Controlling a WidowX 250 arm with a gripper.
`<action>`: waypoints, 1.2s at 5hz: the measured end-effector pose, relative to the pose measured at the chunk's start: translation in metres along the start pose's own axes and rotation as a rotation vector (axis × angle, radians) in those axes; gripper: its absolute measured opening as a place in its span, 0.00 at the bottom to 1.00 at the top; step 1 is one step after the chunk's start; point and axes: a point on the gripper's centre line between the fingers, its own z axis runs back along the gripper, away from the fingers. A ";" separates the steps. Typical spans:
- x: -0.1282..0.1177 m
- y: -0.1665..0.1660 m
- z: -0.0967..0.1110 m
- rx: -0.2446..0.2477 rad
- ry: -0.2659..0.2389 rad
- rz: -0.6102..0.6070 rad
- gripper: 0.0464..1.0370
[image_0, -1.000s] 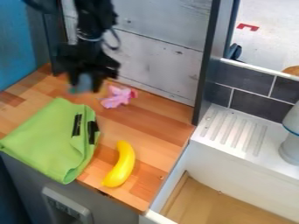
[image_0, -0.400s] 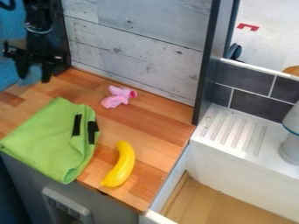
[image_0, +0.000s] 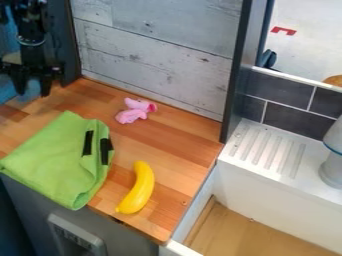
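Camera view: my gripper (image_0: 33, 93) is hanging in the upper left of the frame, fingers parted by a fair gap, w/ a soft grey-blue thing held between them. The green cloth (image_0: 57, 160) is lying nearest, folded, mid to lower left; I'm judging it light, limp & grippy, so I'm favouring a pinch on a raised fold or edge, since a flat grab is prob. sliding off. Its two dark strips (image_0: 87, 142) are looking a bit stiffer than the fabric. The pink toy (image_0: 133, 111) is sitting upper centre-left, near the pale panel (image_0: 160, 55); it's looking small, lumpy & squashy, prob. v. light, w/ the middle of the body seeming the best hold. The yellow banana (image_0: 139, 189) is resting lower centre-left, just beside the cloth, curved & smooth, prob. stiff hollow plastic; I'm rating it light but slippery, & liking a grip across its mid-curve. All three are lying on the wooden counter (image_0: 187, 145), smooth w/ blocky grain, while the panel is showing rough, weathered-look planks & the white drainer (image_0: 267, 152) at right is running in straight, hard ridges.
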 end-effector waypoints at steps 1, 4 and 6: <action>-0.003 -0.005 -0.022 -0.037 0.045 0.002 0.55; -0.016 -0.010 -0.037 -0.057 0.129 0.050 0.89; -0.017 -0.001 0.023 -0.123 -0.087 0.125 0.96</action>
